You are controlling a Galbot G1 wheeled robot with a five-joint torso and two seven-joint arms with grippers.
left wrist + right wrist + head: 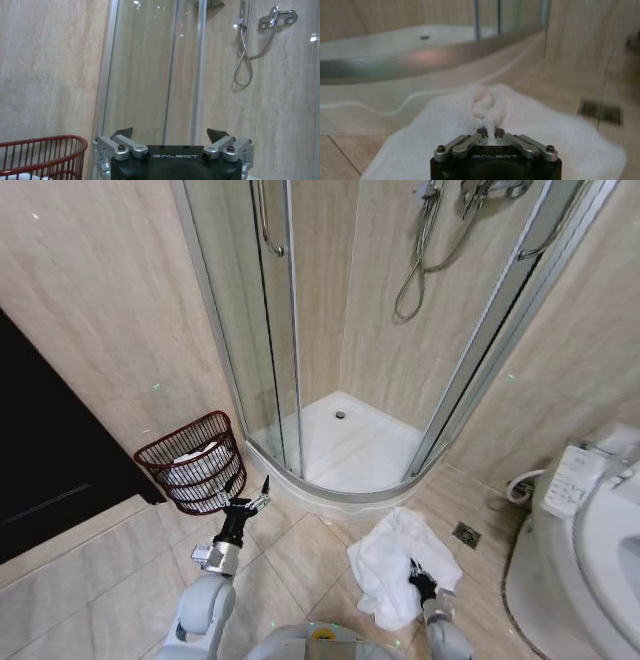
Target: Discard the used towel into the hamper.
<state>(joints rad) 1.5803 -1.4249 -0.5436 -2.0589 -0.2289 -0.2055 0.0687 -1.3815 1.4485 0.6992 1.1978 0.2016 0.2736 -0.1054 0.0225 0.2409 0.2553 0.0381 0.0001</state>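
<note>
With the right claw [490, 135] pinched on only a small ridge of the towel [395, 565], crumpled on the floor well apart from the hamper [195, 462], the cloth could slip free or drag; the left claw [250, 502], fingers apart, hangs just beside the hamper.

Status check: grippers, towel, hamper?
Right gripper shut on towel, on floor. Left gripper open, beside hamper. Path to hamper looks clear.

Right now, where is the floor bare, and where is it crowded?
Bare tiles lie between the hamper and the towel, along the shower base. Crowded: the right gripper pinches the towel near the toilet; the left gripper, jaws open, hangs beside the hamper.
</note>
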